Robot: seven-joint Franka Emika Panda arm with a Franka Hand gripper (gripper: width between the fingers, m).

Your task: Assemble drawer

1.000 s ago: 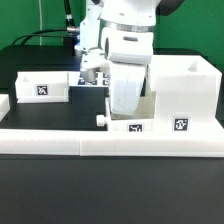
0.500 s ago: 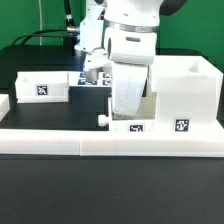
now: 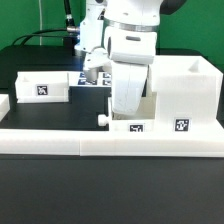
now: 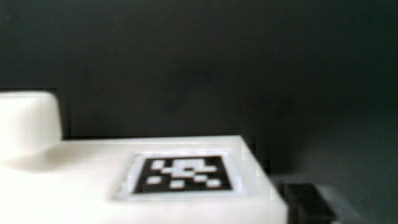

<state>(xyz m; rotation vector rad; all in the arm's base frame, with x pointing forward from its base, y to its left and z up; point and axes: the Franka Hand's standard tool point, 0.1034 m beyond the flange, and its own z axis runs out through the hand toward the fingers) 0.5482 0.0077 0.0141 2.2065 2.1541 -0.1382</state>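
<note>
The large hollow cube casing (image 3: pixel 186 92) stands at the exterior view's right. A small knobbed tray (image 3: pixel 128 125) with a tag lies just to the left of it, behind the long rail, with its knob (image 3: pixel 103 119) pointing to the exterior view's left. My gripper (image 3: pixel 122 112) reaches down onto this tray, its fingertips hidden behind it. In the wrist view the tray's tagged face (image 4: pixel 183 172) fills the near field, with the knob (image 4: pixel 27 122) beside it and one dark finger (image 4: pixel 320 197) against its edge. A second tray (image 3: pixel 45 88) sits at the left.
A long low white rail (image 3: pixel 60 142) runs across the front of the table. The marker board (image 3: pixel 92 80) lies behind the arm. A cable runs along the dark table at the back left.
</note>
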